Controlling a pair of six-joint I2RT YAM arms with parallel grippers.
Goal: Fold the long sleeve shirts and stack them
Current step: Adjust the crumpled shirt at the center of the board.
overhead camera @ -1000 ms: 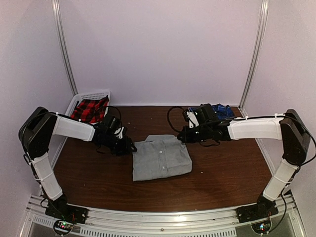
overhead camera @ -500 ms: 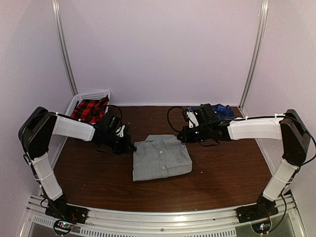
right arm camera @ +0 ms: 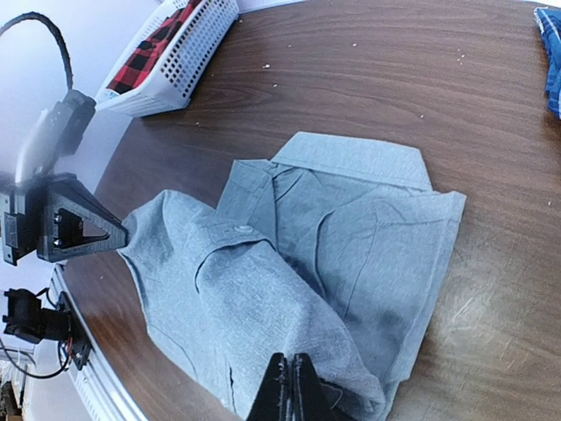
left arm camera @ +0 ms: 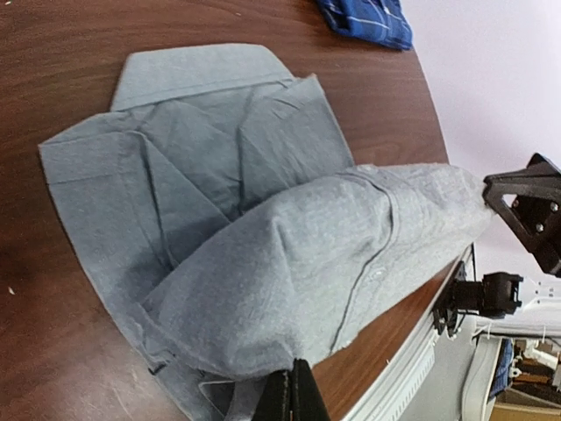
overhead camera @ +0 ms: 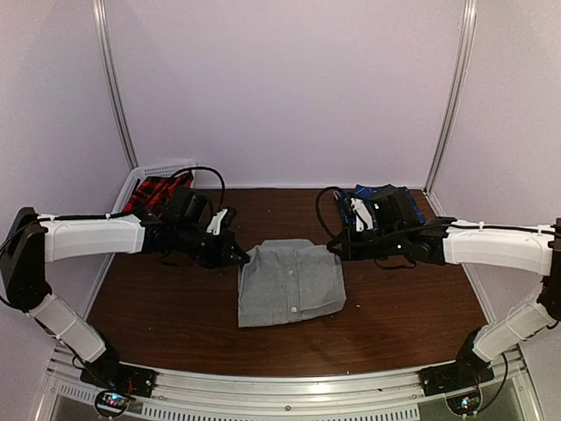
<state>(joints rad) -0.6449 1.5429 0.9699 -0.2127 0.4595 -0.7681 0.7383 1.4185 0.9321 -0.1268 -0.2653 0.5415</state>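
Observation:
The light grey long sleeve shirt [overhead camera: 291, 282] lies folded mid-table, its collar [left arm camera: 197, 74] flat on the wood towards the back. My left gripper [overhead camera: 244, 257] is shut on the shirt's left edge [left arm camera: 294, 373]. My right gripper [overhead camera: 335, 250] is shut on the right edge [right arm camera: 294, 370]. Between them the top layer [right arm camera: 228, 281] is raised in a ridge above the lower layer [left arm camera: 175, 167]. The dark blue plaid shirt [overhead camera: 386, 196] sits bunched at the back right, behind my right arm, and shows in the left wrist view [left arm camera: 368, 19].
A white slotted basket [overhead camera: 140, 175] holding a red and black plaid cloth [overhead camera: 158, 193] stands at the back left corner. The brown table [overhead camera: 403, 307] ends at a metal rail [overhead camera: 289, 386] in front. Pale walls close in all round.
The left gripper has closed on the grey shirt's left edge. Both arms have stretched higher and further out, and the shirt's top layer is lifted and shifted slightly right.

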